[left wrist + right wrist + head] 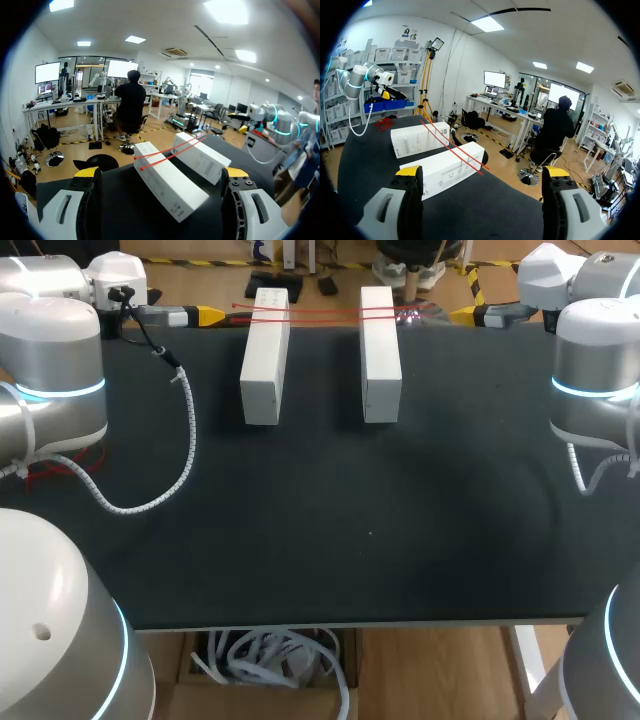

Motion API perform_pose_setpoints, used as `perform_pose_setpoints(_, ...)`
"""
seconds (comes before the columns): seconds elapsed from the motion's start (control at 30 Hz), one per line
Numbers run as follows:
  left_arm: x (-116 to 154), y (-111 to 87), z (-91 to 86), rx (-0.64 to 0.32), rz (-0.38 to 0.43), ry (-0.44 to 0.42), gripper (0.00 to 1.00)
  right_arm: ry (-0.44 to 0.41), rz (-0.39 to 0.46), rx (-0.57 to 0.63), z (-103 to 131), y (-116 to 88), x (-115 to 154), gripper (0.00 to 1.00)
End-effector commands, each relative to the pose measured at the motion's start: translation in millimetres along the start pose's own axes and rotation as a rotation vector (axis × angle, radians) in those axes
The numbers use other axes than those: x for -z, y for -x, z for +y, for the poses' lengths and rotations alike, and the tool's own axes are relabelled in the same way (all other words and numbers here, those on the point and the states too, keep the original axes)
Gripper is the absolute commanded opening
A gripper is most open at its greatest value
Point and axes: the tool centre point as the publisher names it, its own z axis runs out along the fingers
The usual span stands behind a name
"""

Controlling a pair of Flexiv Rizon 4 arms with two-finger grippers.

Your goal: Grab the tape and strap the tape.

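We find the red tape (pixel 320 310) lying as two thin strands across the far ends of the two white boxes (pixel 265 360), which stand side by side near the far edge of the desk (pixel 330 530). The left fingers (pixel 86 174), by the far left corner, and the right fingers (pixel 409 171), by the far right corner, both stand spread with nothing between them. In our judgement the thin strands lie flat on the box tops, so a pinch may miss or nudge a box, and an uneven pull could drag the tape off the ends.
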Motion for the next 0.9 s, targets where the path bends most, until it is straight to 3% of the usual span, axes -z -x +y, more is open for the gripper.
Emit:
perform_pose_setpoints(0.03,1.5,-1.7,0.0,-0.046,0.043,-0.037,1.00,0.001,0.001,0.000,-0.3,0.1,0.4,1.00)
perform_pose_setpoints(0.2,2.4,-1.3,0.8,-0.140,0.115,-0.044,1.00,0.001,0.001,0.000,-0.3,0.1,0.4,1.00)
perform_pose_setpoints(0.43,-0.3,-5.6,9.6,-0.345,0.363,-0.100,1.00,0.001,0.001,0.000,-0.3,0.1,0.4,1.00)
perform_pose_setpoints(0.47,0.6,-7.0,10.6,-0.379,0.398,-0.141,1.00,0.001,0.001,0.000,-0.3,0.1,0.4,1.00)
perform_pose_setpoints(0.57,4.2,-10.3,12.6,-0.460,0.454,-0.182,1.00,0.001,0.001,0.000,-0.3,0.1,0.4,1.00)
perform_pose_setpoints(0.9,4.2,-10.3,12.6,-0.460,0.454,-0.182,1.00,0.001,0.001,0.000,-0.3,0.1,0.4,1.00)
